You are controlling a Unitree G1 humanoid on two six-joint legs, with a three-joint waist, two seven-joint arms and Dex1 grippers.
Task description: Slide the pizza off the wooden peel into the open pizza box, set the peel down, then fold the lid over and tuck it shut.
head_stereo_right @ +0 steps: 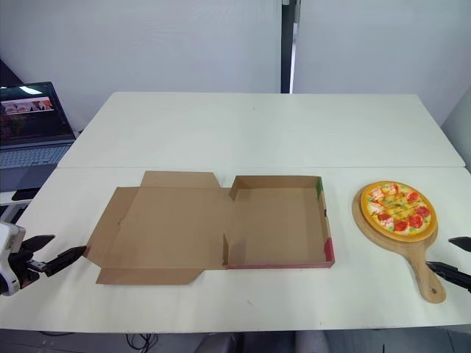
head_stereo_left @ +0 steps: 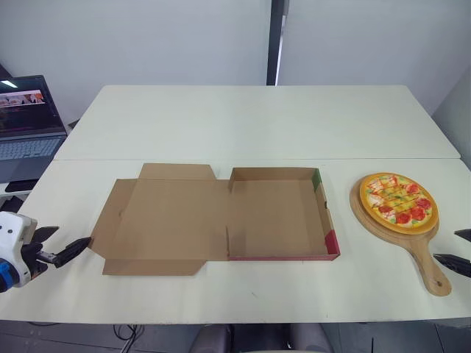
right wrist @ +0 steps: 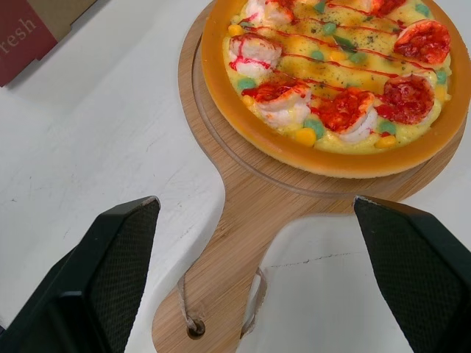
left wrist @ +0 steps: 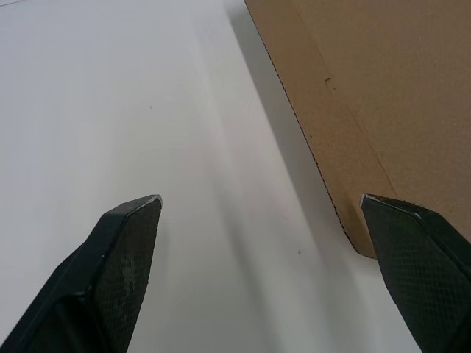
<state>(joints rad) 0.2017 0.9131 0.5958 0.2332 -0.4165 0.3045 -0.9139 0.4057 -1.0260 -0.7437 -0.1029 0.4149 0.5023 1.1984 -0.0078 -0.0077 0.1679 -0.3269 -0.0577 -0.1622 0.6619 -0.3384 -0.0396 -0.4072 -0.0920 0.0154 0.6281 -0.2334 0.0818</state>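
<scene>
You had the box (head_stereo_left: 276, 217) lying open on the table (head_stereo_left: 257, 118), its lid (head_stereo_left: 165, 220) spread flat to the box's left. Right of the box and apart from it, the pizza (head_stereo_left: 398, 202) sat on the peel (head_stereo_left: 430, 268). Your right gripper (head_stereo_left: 447, 245) hovered near the peel's handle, fingers wide apart, holding nothing. Your left gripper (head_stereo_left: 71, 237) hung just beside the lid's outer corner, also spread and empty.

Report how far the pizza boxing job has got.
Done: nothing yet. The pizza sits on the peel, right of the open box, whose lid lies flat. In hand: the right gripper, open, is at the peel's handle, not gripping; the left gripper, open, hovers by the lid's edge. Left: sliding, setting down, folding, tucking.
</scene>
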